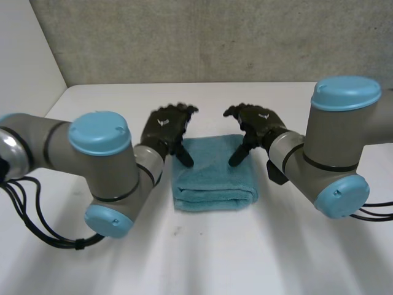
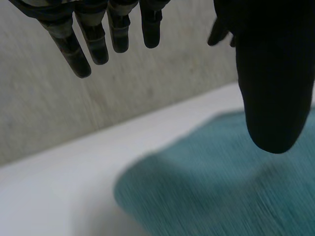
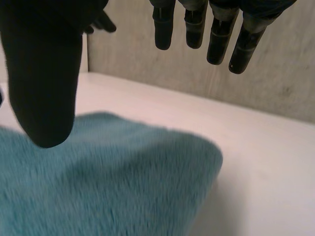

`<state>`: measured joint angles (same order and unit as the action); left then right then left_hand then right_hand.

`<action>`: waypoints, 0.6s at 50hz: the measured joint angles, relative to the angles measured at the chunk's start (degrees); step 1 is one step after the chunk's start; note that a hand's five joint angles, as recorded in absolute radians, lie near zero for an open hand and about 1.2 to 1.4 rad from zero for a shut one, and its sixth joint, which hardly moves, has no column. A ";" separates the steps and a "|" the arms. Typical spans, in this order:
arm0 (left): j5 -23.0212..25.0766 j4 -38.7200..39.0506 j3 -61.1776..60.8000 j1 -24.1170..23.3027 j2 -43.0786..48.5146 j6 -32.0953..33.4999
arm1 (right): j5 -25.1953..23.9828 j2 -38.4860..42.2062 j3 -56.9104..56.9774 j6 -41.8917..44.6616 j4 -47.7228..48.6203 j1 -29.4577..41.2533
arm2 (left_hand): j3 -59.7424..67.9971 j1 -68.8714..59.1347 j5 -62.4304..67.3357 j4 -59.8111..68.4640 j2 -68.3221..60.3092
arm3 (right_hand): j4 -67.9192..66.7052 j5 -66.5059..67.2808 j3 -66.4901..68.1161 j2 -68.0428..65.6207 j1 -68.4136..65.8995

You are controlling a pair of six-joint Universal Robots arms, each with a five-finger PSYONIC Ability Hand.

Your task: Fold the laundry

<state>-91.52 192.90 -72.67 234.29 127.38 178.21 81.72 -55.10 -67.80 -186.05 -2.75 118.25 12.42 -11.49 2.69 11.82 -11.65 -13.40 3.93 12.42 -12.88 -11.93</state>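
A teal towel [image 1: 214, 173] lies folded into a thick rectangle in the middle of the white table [image 1: 202, 258]. My left hand [image 1: 164, 130] hovers over the towel's far left corner with its fingers spread and bent, holding nothing. My right hand [image 1: 255, 126] hovers over the far right corner, also open and empty. In the left wrist view the towel [image 2: 231, 187] lies below the thumb [image 2: 273, 83], with a gap between them. In the right wrist view the towel [image 3: 108, 182] lies under the thumb [image 3: 44, 78] and fingers [image 3: 216, 34], untouched.
A grey wall [image 1: 215, 37] stands along the table's far edge, close behind both hands. Bare table surface lies in front of the towel and to either side, between my two arms.
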 measured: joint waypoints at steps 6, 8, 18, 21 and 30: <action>-0.06 -4.17 0.59 -0.05 3.89 0.05 | -2.24 6.14 2.43 0.52 -1.95 -1.57 | 0.00 0.00 0.00 0.00 0.00 | 0.00 0.00 0.00 0.00 0.00; -0.14 -4.89 0.10 0.12 4.22 0.17 | -2.49 7.20 3.03 0.78 -2.64 -1.98 | 0.00 0.00 0.00 0.00 0.00 | 0.00 -0.17 0.00 0.00 0.00; -0.02 -7.70 -1.63 0.57 1.34 0.68 | -2.73 8.15 4.42 4.07 -6.42 -3.79 | 0.00 0.00 0.00 0.00 0.00 | 0.00 -0.71 0.00 0.00 0.00; 0.24 -9.37 -1.17 0.57 -3.03 0.68 | -2.66 5.47 4.60 5.37 -7.66 -4.40 | 0.00 0.00 0.00 0.00 0.00 | 0.00 -0.71 0.00 0.00 0.00; 0.29 -12.73 0.09 2.58 -18.83 0.64 | -1.91 -12.07 2.51 5.70 -7.70 -7.15 | 0.00 0.00 0.00 0.00 0.00 | 0.00 -0.71 0.00 0.00 0.00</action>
<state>-91.22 180.17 -72.58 236.87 108.55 178.85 79.81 -67.17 -65.30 -180.35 -10.45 111.10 12.42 -11.49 2.69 11.82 -11.65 -13.40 3.21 12.42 -12.88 -11.93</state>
